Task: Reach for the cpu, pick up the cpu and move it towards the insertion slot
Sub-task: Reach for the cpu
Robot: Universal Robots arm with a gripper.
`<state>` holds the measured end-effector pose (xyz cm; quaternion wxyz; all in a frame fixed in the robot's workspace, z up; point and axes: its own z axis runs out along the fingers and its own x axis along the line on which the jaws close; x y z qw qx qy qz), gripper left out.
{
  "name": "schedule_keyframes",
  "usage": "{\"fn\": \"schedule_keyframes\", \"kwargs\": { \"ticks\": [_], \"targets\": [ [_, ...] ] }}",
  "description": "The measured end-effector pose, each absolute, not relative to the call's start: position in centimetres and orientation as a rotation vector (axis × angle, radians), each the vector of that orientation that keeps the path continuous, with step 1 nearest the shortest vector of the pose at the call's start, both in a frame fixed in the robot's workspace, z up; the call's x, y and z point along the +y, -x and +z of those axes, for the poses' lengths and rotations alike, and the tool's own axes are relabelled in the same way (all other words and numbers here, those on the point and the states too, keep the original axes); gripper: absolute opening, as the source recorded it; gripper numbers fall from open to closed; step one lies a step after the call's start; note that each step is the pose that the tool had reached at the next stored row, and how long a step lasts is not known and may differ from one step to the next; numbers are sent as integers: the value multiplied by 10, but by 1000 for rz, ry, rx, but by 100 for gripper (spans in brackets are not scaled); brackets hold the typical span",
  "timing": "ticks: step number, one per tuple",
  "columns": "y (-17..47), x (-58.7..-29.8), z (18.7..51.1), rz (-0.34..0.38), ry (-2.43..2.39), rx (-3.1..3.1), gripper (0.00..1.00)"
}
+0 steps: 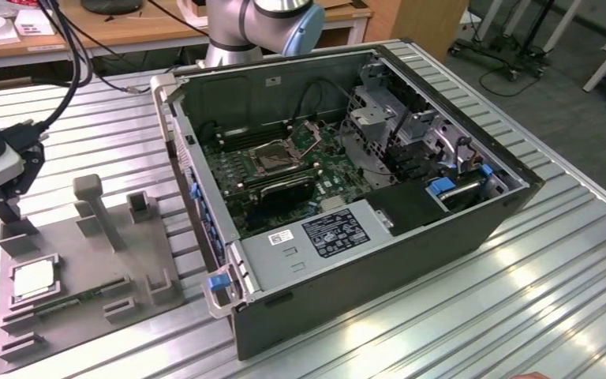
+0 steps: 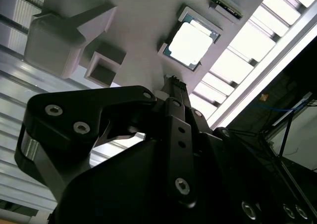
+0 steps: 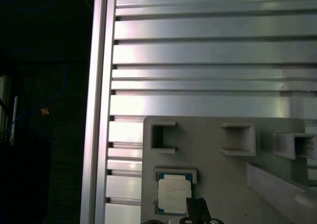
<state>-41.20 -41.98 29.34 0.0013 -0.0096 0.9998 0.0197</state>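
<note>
**Cpu flat in its nest, claw hanging close above**

The cpu (image 1: 31,278) (image 2: 192,43) (image 3: 174,195), a small square chip with a pale silvery metal top and a thin greenish rim, lies flat with its metal face up. Being square, it has no long axis, and its sides run parallel to the walls of the shallow pocket around it. Faint lines of print cross its top, too small to read.

The pocket belongs to a grey plastic fixture plate (image 1: 66,245) that stands on the ribbed aluminium bench (image 1: 514,300), by the bench's edge at the exterior view's left. The cpu sits near the plate's outer edge on that side.

The black claw (image 1: 13,225) (image 2: 173,81) (image 3: 198,209) hangs over the plate just beside the cpu, carrying nothing. I cannot tell whether it is open or closed.

Well apart, towards the bench's middle, the insertion slot (image 1: 277,155), a silver-framed square socket with a dark centre, lies on the green board inside an open black computer case (image 1: 409,260). A dark label and a small white sticker on the case's metal box are illegible.
</note>
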Motion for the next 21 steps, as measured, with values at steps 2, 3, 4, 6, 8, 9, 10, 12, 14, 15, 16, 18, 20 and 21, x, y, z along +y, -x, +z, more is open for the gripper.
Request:
{"fn": "schedule_keyframes", "kwargs": {
  "ticks": [2, 3, 4, 6, 8, 9, 10, 12, 14, 15, 16, 18, 20, 21],
  "targets": [
    [412, -420, 293, 62, 30, 3138, 10],
    [412, -420, 293, 62, 30, 3138, 10],
    [414, -421, 288, 62, 30, 3138, 10],
    [414, -421, 286, 62, 30, 3138, 10],
    [414, -421, 286, 62, 30, 3138, 10],
    [414, -421, 286, 62, 30, 3138, 10],
    [414, -421, 285, 62, 30, 3138, 10],
    [415, -421, 285, 62, 30, 3138, 10],
    [415, -421, 284, 62, 30, 3138, 10],
    [415, -421, 283, 62, 30, 3138, 10],
    [416, -421, 283, 62, 30, 3138, 10],
    [416, -421, 282, 62, 30, 3138, 10],
    [416, -421, 282, 62, 30, 3138, 10],
    [416, -421, 281, 62, 30, 3138, 10]
  ]
}}
